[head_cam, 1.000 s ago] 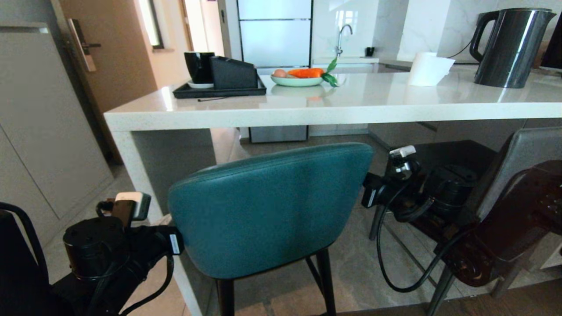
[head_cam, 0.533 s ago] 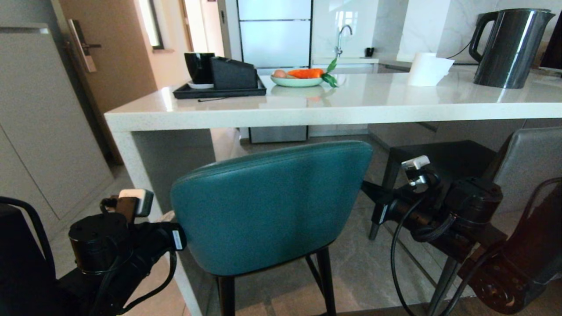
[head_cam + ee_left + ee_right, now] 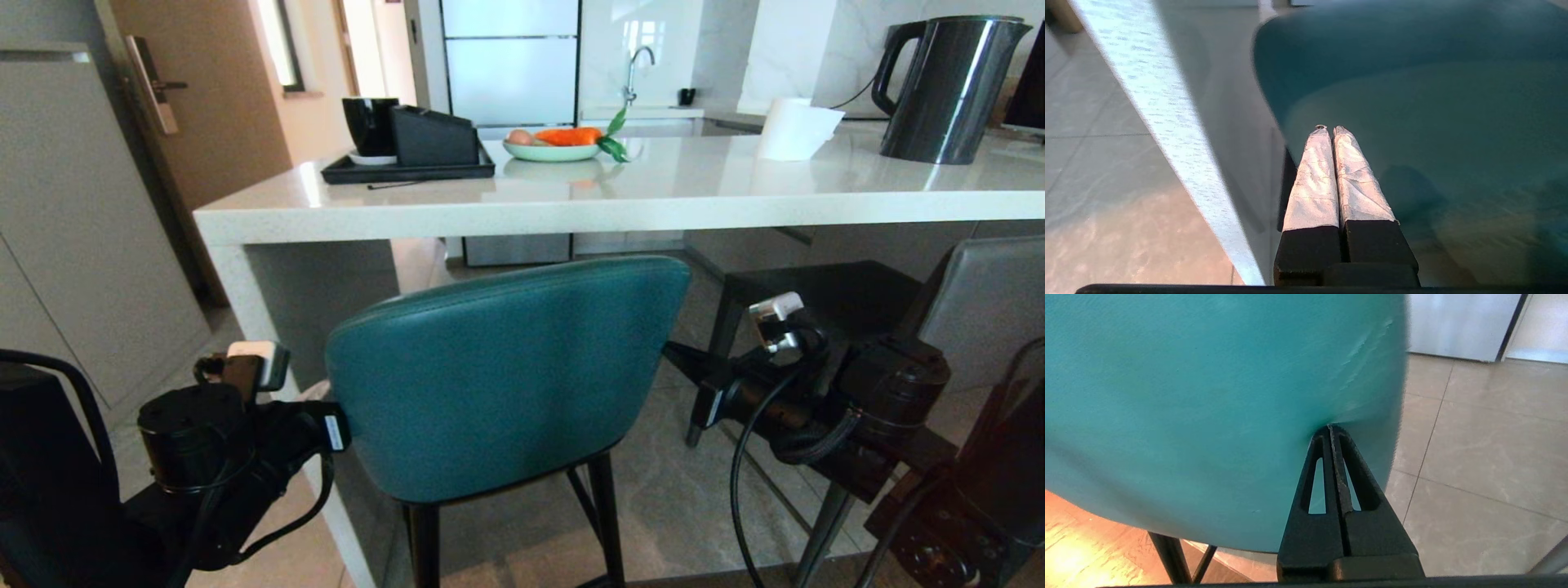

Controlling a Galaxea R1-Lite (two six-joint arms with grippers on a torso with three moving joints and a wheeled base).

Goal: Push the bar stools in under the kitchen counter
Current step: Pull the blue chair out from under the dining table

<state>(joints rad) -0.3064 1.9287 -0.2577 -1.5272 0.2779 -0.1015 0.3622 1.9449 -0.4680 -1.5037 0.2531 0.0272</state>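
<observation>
Head view shows my teal stool [image 3: 506, 376] standing partly under the desk [image 3: 620, 214], its back just short of the slab edge. The white side panel [image 3: 245, 294] stands close on the stool's left; the grey stool [image 3: 980, 302] sits to the right. On the desk lie a black tray [image 3: 408, 170], a plate [image 3: 552, 150] of carrots, a paper roll [image 3: 796, 129] and a kettle [image 3: 947, 86]. My left tool [image 3: 1329, 131] and right tool [image 3: 1329, 428] are both pinched closed, empty, tips pressed on the teal back. Since 1 second ago the stool has edged forward and my right arm has moved a little.
</observation>
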